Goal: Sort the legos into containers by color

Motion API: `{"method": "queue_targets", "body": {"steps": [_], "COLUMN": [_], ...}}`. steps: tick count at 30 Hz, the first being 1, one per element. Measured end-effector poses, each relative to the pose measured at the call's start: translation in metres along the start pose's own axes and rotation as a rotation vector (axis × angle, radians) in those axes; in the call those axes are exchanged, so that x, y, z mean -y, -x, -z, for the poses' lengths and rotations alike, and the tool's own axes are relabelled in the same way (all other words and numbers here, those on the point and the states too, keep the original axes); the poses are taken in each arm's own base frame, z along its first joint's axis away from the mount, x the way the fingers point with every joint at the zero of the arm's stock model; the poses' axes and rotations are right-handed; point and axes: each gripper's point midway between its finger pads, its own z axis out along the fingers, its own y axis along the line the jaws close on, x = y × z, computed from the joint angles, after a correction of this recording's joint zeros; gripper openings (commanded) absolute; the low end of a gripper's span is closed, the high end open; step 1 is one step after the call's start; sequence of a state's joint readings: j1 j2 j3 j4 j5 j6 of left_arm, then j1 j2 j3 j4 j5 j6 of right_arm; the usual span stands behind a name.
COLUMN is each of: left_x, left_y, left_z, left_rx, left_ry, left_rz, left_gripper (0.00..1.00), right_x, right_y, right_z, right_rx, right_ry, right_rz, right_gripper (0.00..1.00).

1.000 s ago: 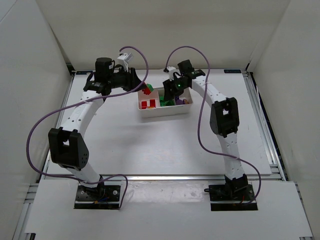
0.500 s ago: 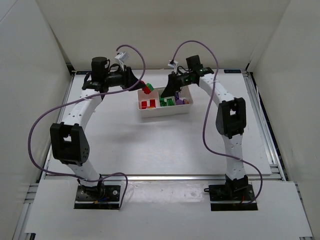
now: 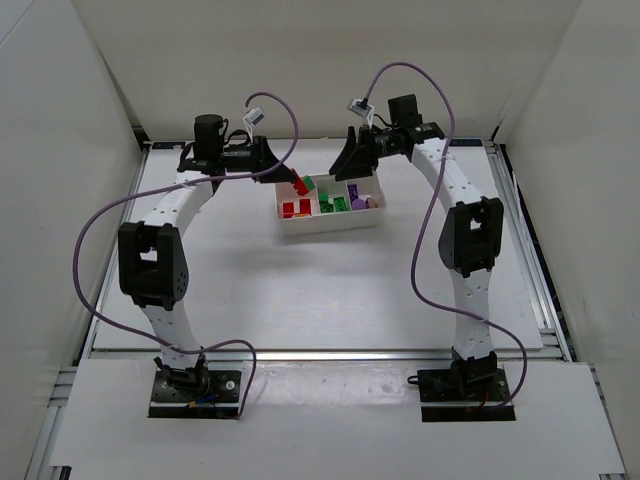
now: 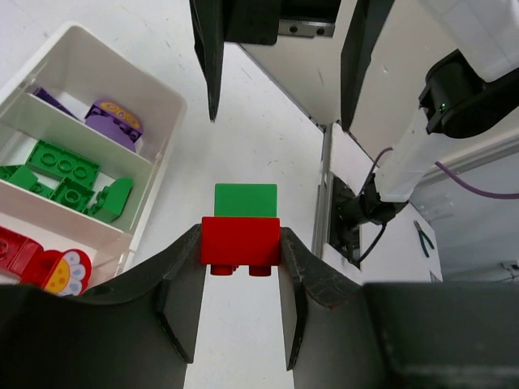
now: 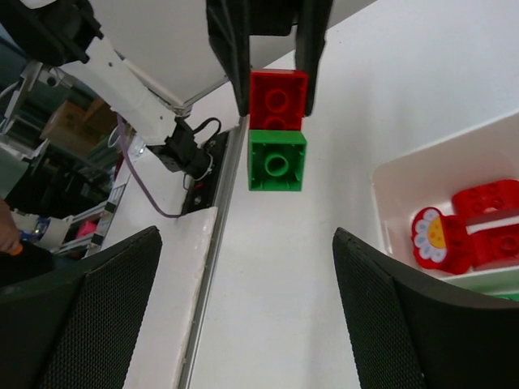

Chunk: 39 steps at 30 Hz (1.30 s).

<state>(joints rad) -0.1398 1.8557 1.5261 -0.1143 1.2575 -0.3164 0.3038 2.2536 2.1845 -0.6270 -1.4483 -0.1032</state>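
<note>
Left jaws around legos [image 4: 240, 231] near tray [image 4: 158, 174]

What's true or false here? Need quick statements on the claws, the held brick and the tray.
1. The left claw is shut on a red-green brick pair. True.
2. The right claw grips a purple brick. False: it is open and holds nothing.
3. The tray keeps red, green and purple bricks in separate compartments. True.
4. The held pair lies inside the tray. False: it is in the claw, outside the tray.
</note>
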Motion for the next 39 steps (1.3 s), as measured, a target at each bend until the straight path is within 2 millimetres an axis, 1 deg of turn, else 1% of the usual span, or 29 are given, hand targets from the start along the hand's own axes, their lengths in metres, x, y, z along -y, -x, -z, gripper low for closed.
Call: {"method": "queue_targets", "body": {"steps": [3,7,10,14,16,17,20,21,23,24,26,27,30,35,39], "left_x": [0.0,0.007,0.013,0.016,0.017,0.019,0.02,0.02,0.02,0.021,0.022,0.021,0.021,0.016,0.012], "left_y": [0.007,0.017,0.02,0.018,0.017,0.016,0.016,0.016,0.016,0.016,0.016,0.016,0.016,0.011,-0.005], "left_z": [-0.004,-0.012,-0.017,-0.024,-0.026,-0.027,-0.03,-0.03,-0.03,-0.03,-0.03,-0.03,-0.03,-0.029,-0.022], "left_rx": [-0.001,-0.004,-0.01,-0.02,-0.023,-0.026,-0.029,-0.028,-0.028,-0.03,-0.031,-0.03,-0.029,-0.024,-0.028], "left_ry": [-0.026,-0.061,-0.081,-0.1,-0.103,-0.107,-0.112,-0.113,-0.113,-0.116,-0.117,-0.116,-0.115,-0.098,-0.06], "left_rz": [-0.01,-0.039,-0.051,-0.053,-0.049,-0.049,-0.052,-0.054,-0.055,-0.052,-0.047,-0.047,-0.049,-0.049,-0.032], "left_gripper": [0.28,0.28,0.28,0.28,0.28,0.28,0.28,0.28,0.28,0.28,0.28,0.29,0.28,0.28,0.28], "right_x": [-0.006,-0.014,-0.016,-0.014,-0.012,-0.011,-0.01,-0.01,-0.01,-0.01,-0.009,-0.009,-0.009,-0.003,0.002], "right_y": [-0.002,-0.003,-0.003,-0.002,-0.001,-0.001,0.0,0.0,0.0,0.0,0.0,0.001,0.001,0.001,-0.002], "right_z": [-0.01,-0.021,-0.027,-0.03,-0.03,-0.03,-0.031,-0.031,-0.032,-0.033,-0.033,-0.033,-0.033,-0.029,-0.026], "right_rx": [-0.012,-0.027,-0.035,-0.036,-0.036,-0.036,-0.037,-0.037,-0.038,-0.038,-0.038,-0.038,-0.038,-0.032,-0.029], "right_ry": [0.027,0.057,0.069,0.073,0.074,0.074,0.075,0.075,0.075,0.073,0.069,0.068,0.066,0.041,0.02], "right_rz": [-0.013,-0.029,-0.032,-0.047,-0.054,-0.06,-0.064,-0.069,-0.069,-0.07,-0.069,-0.069,-0.068,-0.07,-0.088], "right_gripper": [0.9,0.9,0.9,0.88,0.79,0.69,0.55,0.46,0.38,0.29,0.18,0.09,0.0,0.0,0.0]}}
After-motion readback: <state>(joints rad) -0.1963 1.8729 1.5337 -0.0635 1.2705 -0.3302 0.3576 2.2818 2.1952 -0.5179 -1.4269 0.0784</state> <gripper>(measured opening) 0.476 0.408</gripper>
